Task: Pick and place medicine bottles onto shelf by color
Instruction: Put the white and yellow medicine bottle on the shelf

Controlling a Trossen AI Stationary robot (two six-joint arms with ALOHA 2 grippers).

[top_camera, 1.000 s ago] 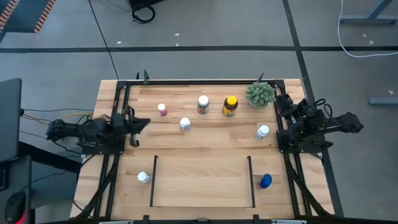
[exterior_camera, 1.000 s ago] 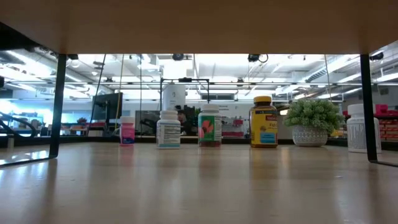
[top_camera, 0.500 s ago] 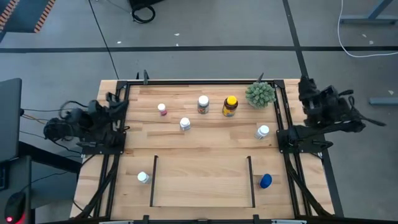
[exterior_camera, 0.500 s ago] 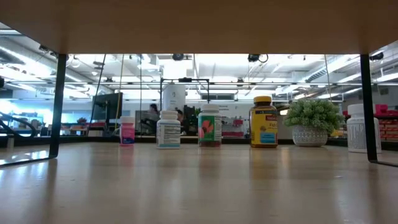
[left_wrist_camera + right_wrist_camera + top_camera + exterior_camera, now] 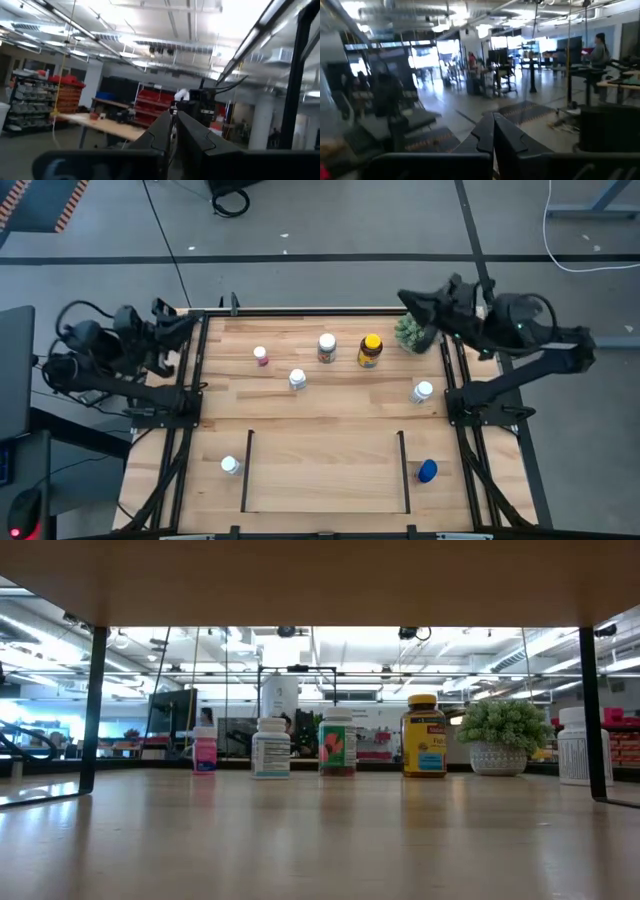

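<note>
Both arms have been raised from their folded rest, the closed left gripper [image 5: 185, 321] held at the far left edge and the closed right gripper [image 5: 408, 299] above the plant [image 5: 417, 331], while all bottles [image 5: 297, 379] remain outside the shelf [image 5: 325, 475], so picking is judged about to begin.

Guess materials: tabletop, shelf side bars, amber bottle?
Tabletop: light wood, visible plank grain, low-sheen finish reflecting room light in the low view. Shelf side bars: thin, black, matte; likely metal, can't confirm. Amber bottle: translucent brown body, yellow cap, printed label; probably plastic.
</note>
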